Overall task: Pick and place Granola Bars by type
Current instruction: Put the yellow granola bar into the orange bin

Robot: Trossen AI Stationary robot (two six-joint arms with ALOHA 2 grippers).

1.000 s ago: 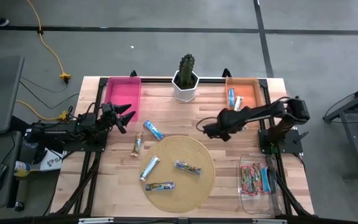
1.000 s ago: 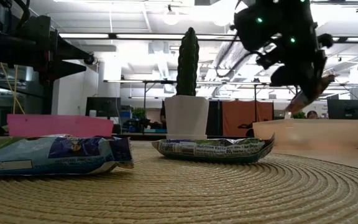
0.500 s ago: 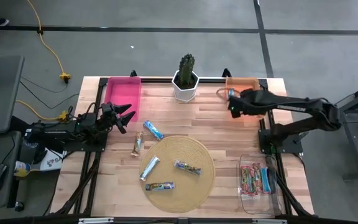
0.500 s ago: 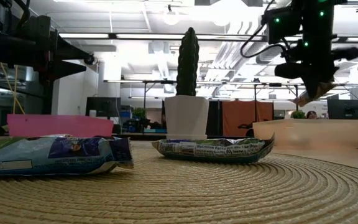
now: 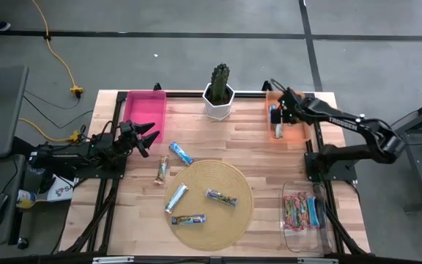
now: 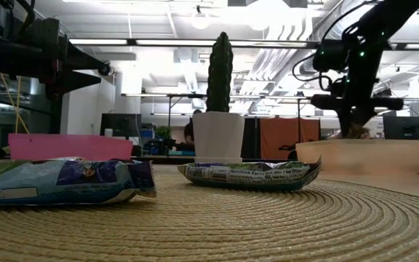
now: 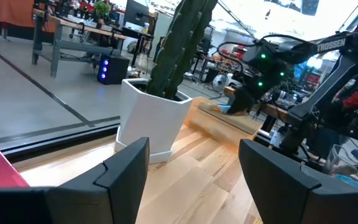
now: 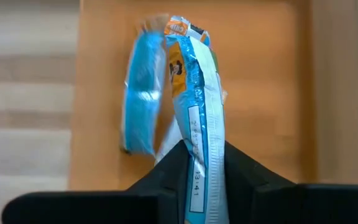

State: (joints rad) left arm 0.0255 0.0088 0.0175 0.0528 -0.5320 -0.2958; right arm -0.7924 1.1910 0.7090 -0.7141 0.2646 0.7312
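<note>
Right gripper [image 8: 202,163], over the orange bin [image 5: 296,103] at the table's 1 o'clock, pinches a blue-and-white bar [image 8: 197,93]; a second bar [image 8: 142,93] lies inside. Left gripper [image 7: 191,168], at 9 o'clock, stands wide, empty. Mat [image 5: 233,220] bars remain.

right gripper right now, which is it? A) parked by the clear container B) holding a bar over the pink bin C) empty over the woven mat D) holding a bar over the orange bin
D: the right gripper pinches a blue-and-white granola bar between its fingers above the orange bin, where another blue bar already lies.
</note>
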